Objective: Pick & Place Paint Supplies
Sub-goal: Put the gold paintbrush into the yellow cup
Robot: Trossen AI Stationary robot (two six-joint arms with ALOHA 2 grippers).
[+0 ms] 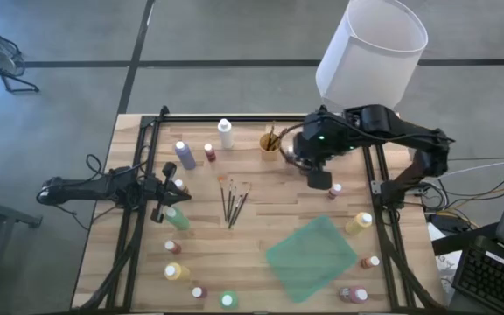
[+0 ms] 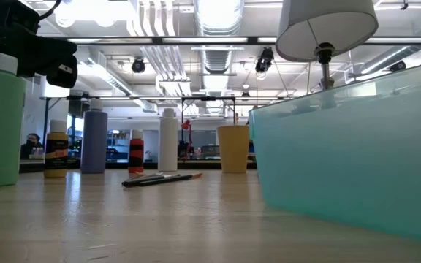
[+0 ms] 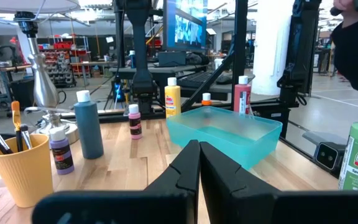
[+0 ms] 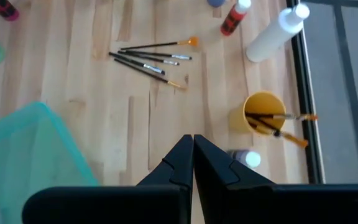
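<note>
Pincers both stand shut with fingers pressed together, holding nothing. Left pincer [image 1: 159,213] hovers at nine o'clock on the surface [image 1: 261,229], just beside a green bottle [image 1: 177,218]. Right pincer [image 1: 319,179] hangs at one o'clock, above bare wood between the yellow cup [image 1: 270,143] of brushes and a small bottle [image 1: 334,189]. Loose brushes [image 1: 233,199] lie at the centre, apart from both pincers. Teal tray [image 1: 311,256] sits at five o'clock. Bottles ring the edges: a white one [image 1: 226,133] at twelve, a purple one [image 1: 185,155] at eleven, a yellow one [image 1: 358,223] at three
</note>
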